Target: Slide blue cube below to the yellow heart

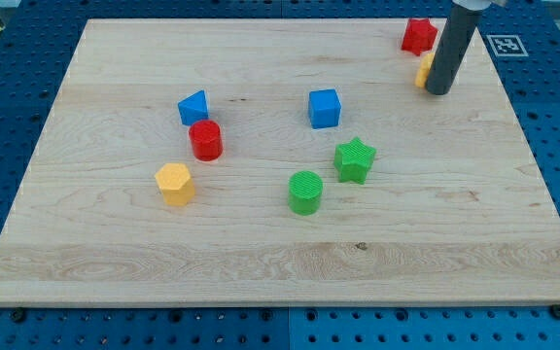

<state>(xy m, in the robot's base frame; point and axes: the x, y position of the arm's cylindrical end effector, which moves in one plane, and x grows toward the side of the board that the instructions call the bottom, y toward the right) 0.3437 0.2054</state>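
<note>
The blue cube (325,108) sits on the wooden board (280,253), a little above its middle. A yellow block (423,69), mostly hidden behind the rod, lies near the view's top right; its shape cannot be made out. My tip (438,92) rests on the board right beside that yellow block, on its right, and well to the right of the blue cube. The dark rod rises from the tip to the view's top edge.
A red star-like block (417,36) lies just above the yellow one. A blue triangular block (193,107) and a red cylinder (205,140) sit at the left, a yellow hexagon (175,184) below them. A green star (354,159) and green cylinder (305,192) lie below the cube.
</note>
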